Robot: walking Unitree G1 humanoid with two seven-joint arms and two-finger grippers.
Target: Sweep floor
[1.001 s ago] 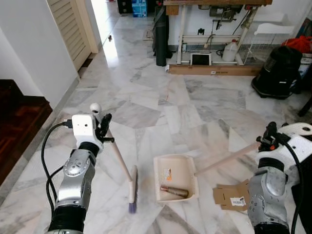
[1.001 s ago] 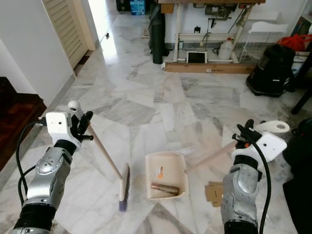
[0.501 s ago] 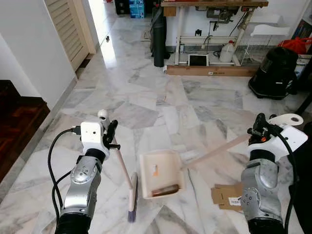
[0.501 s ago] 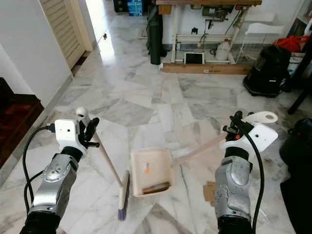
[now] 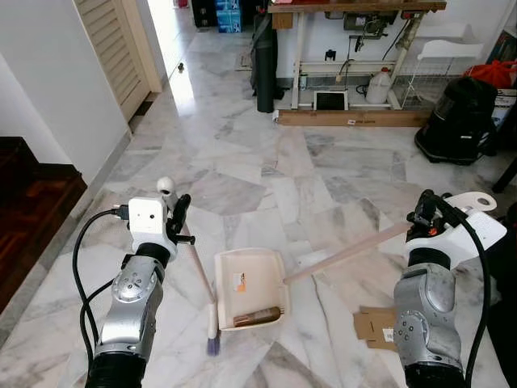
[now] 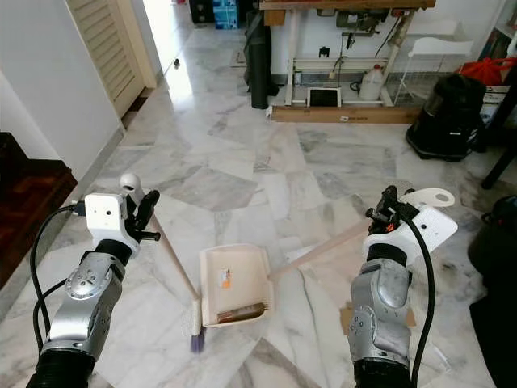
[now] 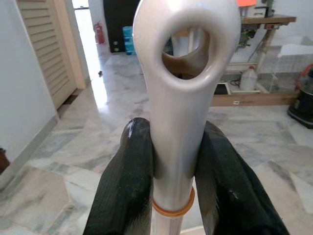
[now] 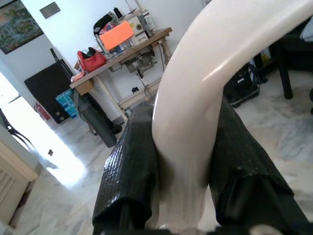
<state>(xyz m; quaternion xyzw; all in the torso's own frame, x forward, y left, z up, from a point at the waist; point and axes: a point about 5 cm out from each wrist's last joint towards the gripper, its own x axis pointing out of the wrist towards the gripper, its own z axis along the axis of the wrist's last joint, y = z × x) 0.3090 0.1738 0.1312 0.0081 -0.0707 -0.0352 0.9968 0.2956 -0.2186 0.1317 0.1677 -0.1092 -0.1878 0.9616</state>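
**Broom and dustpan both in hand, brush head beside the pan**

I have the left gripper [image 5: 175, 212] left of centre in the head view, its black fingers [image 7: 128, 186] clamped on the pale broom [image 5: 199, 279] just below the looped end of its handle. The stick slants down toward the lower middle of the frame, where the brush head [image 5: 212, 331] rests on the marble floor [image 5: 266, 174], just beside the lower left corner of the dustpan [image 5: 246, 287].

The right gripper [image 5: 426, 212] sits at the right edge of the frame, closed on the white curved grip of the dustpan's long handle [image 5: 347, 252], which runs diagonally down and left to the cream pan at the lower centre. A brown cylindrical piece of debris [image 5: 256, 316] lies inside the pan near its lower lip.

A flat piece of cardboard [image 5: 376, 327] lies on the floor at the lower right, apart from the pan. A black vacuum [image 5: 459, 121] stands at the upper right.
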